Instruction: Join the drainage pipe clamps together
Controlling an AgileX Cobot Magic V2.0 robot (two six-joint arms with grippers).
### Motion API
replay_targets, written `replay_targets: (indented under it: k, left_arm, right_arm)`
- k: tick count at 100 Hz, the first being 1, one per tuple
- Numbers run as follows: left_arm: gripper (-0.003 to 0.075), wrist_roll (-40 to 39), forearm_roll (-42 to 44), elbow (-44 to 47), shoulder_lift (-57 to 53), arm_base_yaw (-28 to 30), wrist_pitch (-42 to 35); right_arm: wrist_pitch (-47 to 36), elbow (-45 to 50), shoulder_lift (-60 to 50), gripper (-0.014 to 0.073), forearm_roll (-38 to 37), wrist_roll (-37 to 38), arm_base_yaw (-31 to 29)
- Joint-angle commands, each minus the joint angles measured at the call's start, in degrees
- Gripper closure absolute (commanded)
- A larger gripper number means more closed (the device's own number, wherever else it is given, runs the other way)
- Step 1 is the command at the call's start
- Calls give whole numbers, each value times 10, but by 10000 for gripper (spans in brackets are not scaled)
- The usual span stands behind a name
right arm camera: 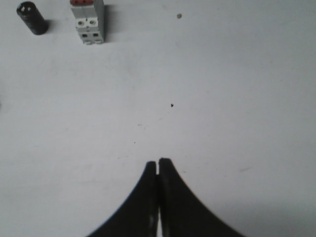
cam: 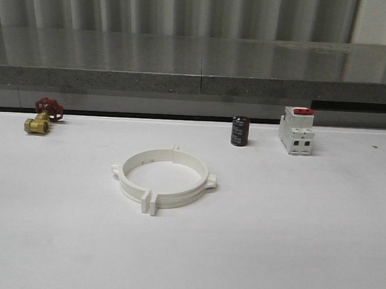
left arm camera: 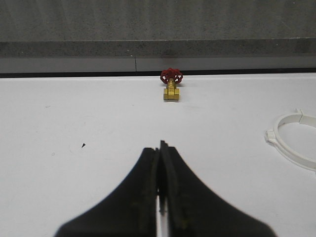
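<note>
The two white drainage pipe clamps lie on the white table as one ring, their end tabs meeting at the front and at the back. Part of that ring shows at the edge of the left wrist view. My left gripper is shut with nothing between its black fingers and hangs over bare table, well apart from the ring. My right gripper is also shut and holds nothing, over bare table some way from the clamps.
A brass valve with a red handwheel lies at the back left, also seen as the valve. A black cylinder and a white switch with a red top stand at the back right. A grey ledge runs behind the table.
</note>
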Motion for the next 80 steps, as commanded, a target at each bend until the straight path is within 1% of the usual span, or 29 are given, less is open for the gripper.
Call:
replay_targets:
  k: [1,11,23,54,71,80]
  left_arm:
    - [741,-6,-4,-14,6,1,-41]
    - [741,-6,-4,-14,6,1,-41]
    - [741,-6,-4,-14,6,1,-41]
    - [741,-6,-4,-14,6,1,-41]
    - [741,-6,-4,-14,6,1,-41]
    - [741,-6,-4,-14,6,1,-41]
  right_arm:
    - [-43,14,-60,660,-45,32,-11]
    - [-30,43,-113,660,-66,43,-12]
    - [-57,88,-173,660,-70,42,-11]
    - [-230,232,-350,660,-70,42,-11]
    - [-296,316,-446,660,-70,42,-11]
    - [-345,358,-467,660,-64,42,-11]
